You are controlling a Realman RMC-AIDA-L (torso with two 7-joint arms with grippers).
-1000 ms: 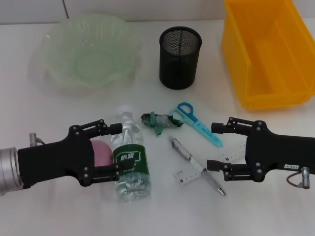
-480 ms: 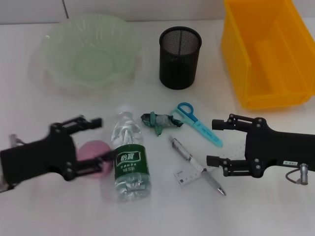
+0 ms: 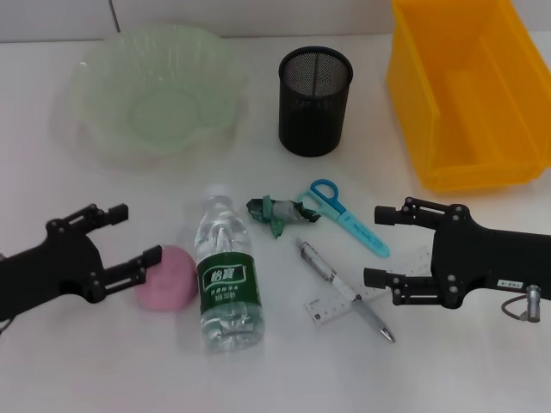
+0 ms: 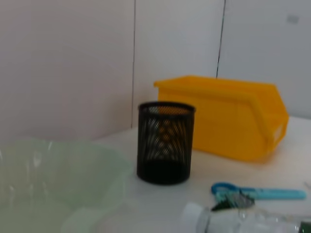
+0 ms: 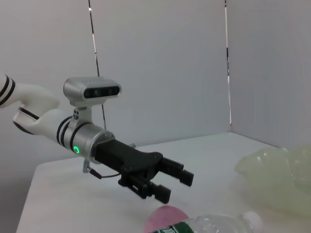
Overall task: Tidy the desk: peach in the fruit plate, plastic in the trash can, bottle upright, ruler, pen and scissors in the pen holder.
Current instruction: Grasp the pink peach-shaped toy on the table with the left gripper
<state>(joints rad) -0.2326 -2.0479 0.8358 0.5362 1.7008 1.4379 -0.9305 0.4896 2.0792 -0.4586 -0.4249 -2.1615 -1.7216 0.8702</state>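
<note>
Just ahead of the left gripper [image 3: 129, 232], whose fingers stand apart and empty, lies the peach [image 3: 165, 277] beside the fallen bottle [image 3: 225, 274]. Judging so, peach pickup is in hand: close on it, then carry to the fruit plate [image 3: 90, 138]. Right gripper [image 3: 381, 247] hovers spread over the ruler [image 3: 340, 301].

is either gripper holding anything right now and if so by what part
Nothing is held. The left gripper is open beside the peach, and the right gripper is open over the ruler.

Readable text: almost none.
Bottle [image 3: 227, 280] has green label w/ white chars, too small to read; ruler [image 3: 344, 297] shows tick marks and tiny print, illegible; small white sticker on right arm, also illegible.
</note>
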